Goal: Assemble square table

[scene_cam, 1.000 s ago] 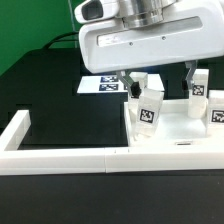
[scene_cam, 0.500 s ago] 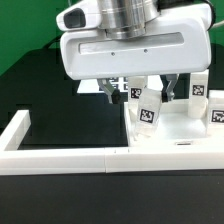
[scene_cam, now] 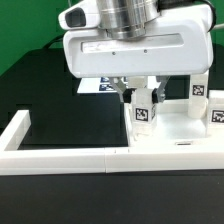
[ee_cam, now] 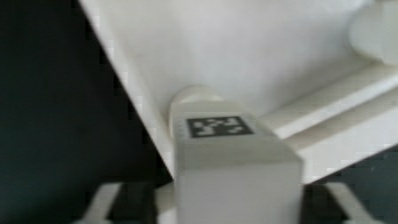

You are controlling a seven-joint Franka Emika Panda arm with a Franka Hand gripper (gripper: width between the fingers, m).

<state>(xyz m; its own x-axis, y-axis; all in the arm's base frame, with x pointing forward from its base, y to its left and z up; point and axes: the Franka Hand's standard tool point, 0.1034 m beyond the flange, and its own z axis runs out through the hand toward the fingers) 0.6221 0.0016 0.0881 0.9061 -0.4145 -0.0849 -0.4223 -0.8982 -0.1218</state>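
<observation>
The end effector hangs low over the square table's slab, its two fingers straddling the nearest leg, which stands upright on the slab near the corner on the exterior view's left. From the wrist view the leg fills the gap between the finger pads, tag on its side face, but I cannot tell whether the pads are pressing it or only bracketing it. Two more legs stand further along toward the exterior view's right, clear of the arm. The slab sits pushed into the corner of the low white fence on the dark surface, presumably so it cannot slide while a leg is worked into its socket. The marker board lies behind.
</observation>
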